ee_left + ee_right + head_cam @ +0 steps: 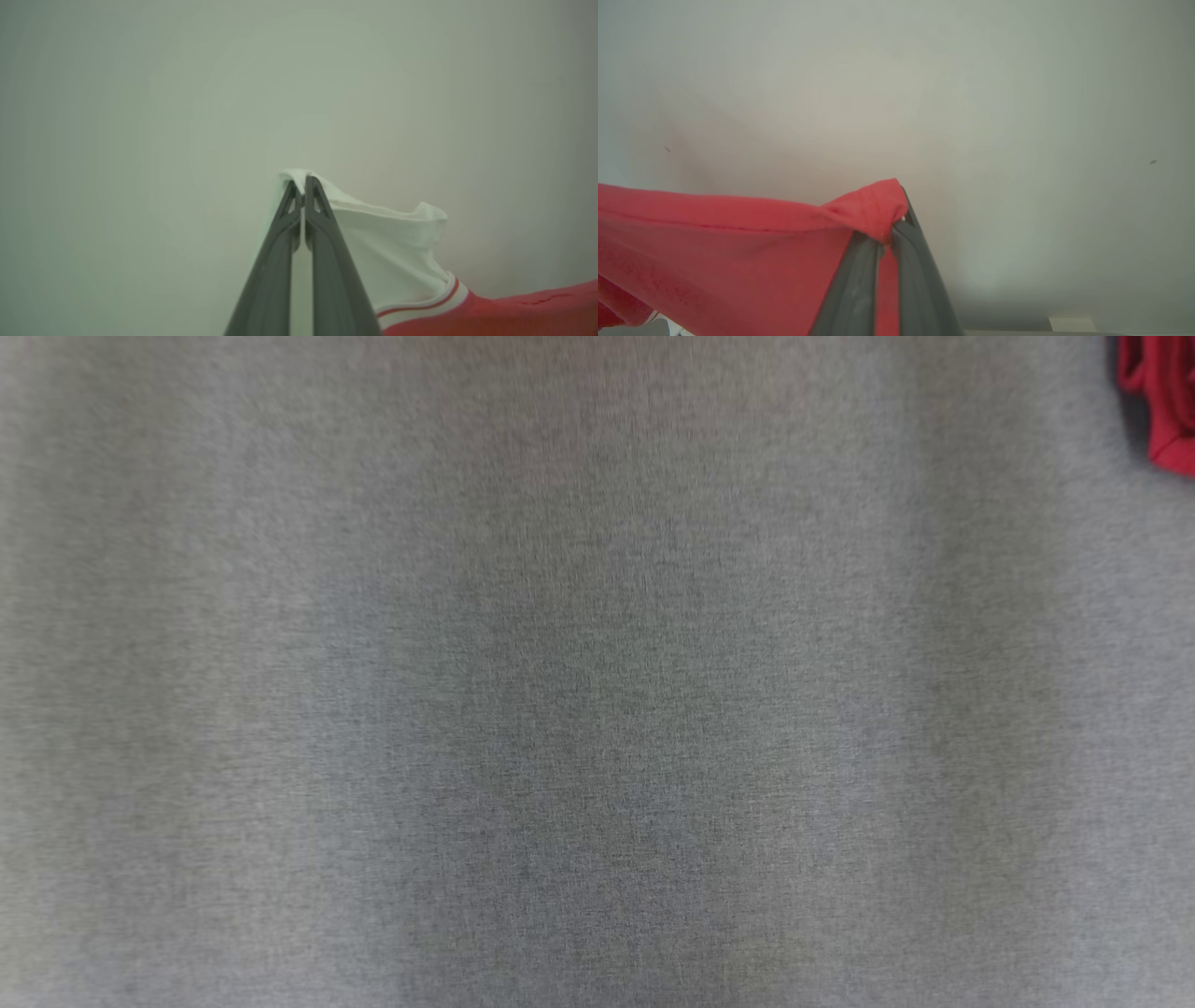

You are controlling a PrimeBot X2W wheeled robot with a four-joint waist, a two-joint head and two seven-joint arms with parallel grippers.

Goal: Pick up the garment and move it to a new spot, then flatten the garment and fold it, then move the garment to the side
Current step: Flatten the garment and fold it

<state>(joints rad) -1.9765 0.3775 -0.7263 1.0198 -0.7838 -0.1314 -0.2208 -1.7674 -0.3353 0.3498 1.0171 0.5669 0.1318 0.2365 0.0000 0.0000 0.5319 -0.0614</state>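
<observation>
**A:** What sits closest to the left wrist camera?

**B:** The left end effector (302, 184). Its 2 dark fingers are pressed together on a white fold of the garment (387, 238). Below the fold the white cloth runs down to a striped band (420, 305) in red and white, then to red fabric at the lower right edge.

**A:** And on the right wrist?

**B:** The right end effector (889, 228) is clamped on a bunched red corner (873, 205) of the garment. The red sheet spreads away to the left of that view and covers part of 1 finger.

**A:** What lies beyond the fingers?

**B:** A plain pale backdrop (1017, 93) in both wrist views. It is blurred, and I cannot tell what it is.

**A:** And from the head?

**B:** The grey counter (597, 709), with a scrap of red cloth (1162, 411) at the top right corner of the view.
</observation>
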